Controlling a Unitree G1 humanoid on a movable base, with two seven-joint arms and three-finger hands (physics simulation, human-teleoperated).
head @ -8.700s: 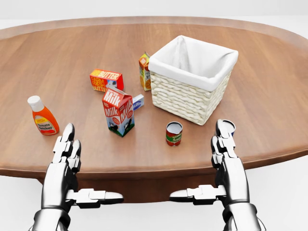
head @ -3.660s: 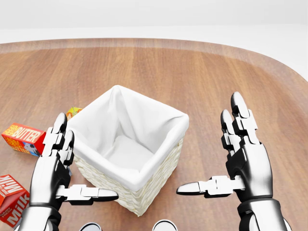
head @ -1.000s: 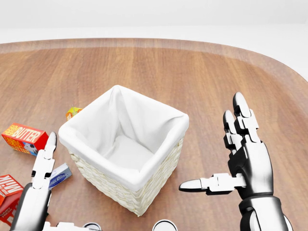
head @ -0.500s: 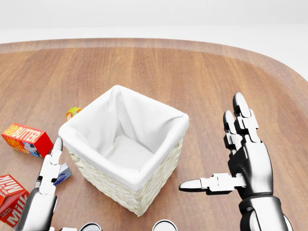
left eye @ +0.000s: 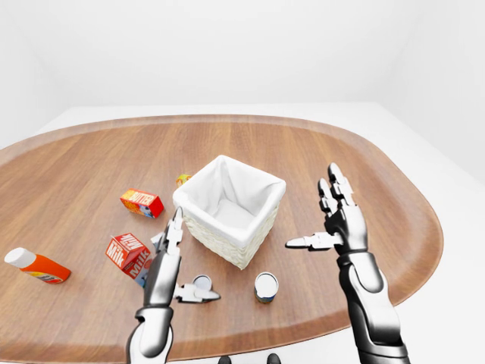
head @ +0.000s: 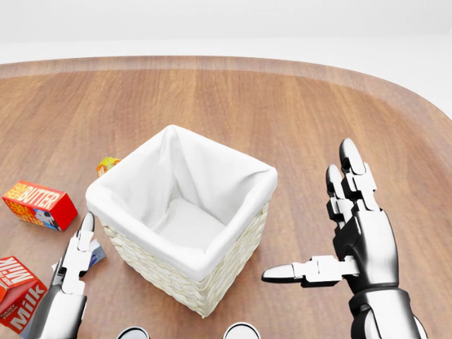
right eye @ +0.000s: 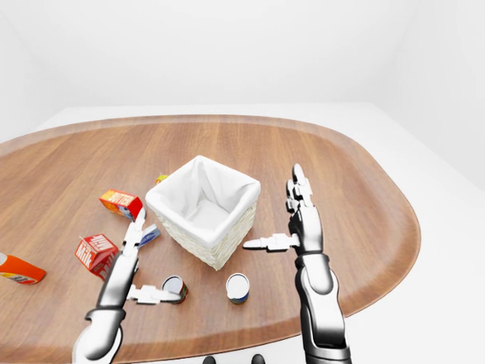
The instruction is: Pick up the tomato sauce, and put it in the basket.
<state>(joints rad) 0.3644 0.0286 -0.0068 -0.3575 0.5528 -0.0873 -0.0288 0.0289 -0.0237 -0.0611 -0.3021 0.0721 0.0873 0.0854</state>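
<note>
Two small cans stand below the white-lined wicker basket (left eye: 198,224) in the left-eye view. The left can (left eye: 201,283), darker and reddish-sided, looks like the tomato sauce; the other can (left eye: 265,287) is to its right. Both labels are too small to read. In the head view only the can tops (head: 133,332) show, at the bottom edge. My left hand (left eye: 193,258) is open, fingers up beside the basket's left wall and thumb tip reaching over the left can. My right hand (left eye: 312,211) is open and empty to the right of the basket.
Left of the basket lie a butter box (left eye: 142,202), a red milk carton (left eye: 127,253), a small blue-white box (head: 94,253) and an orange ketchup bottle (left eye: 34,265). A small orange carton (left eye: 183,180) peeks from behind the basket. The table's rim (left eye: 303,337) runs near the cans.
Over the last second my left hand has sunk toward the bottom of the head view and drifted slightly right. The right hand has barely moved. Since the oldest frame the camera has closed in on the basket.
</note>
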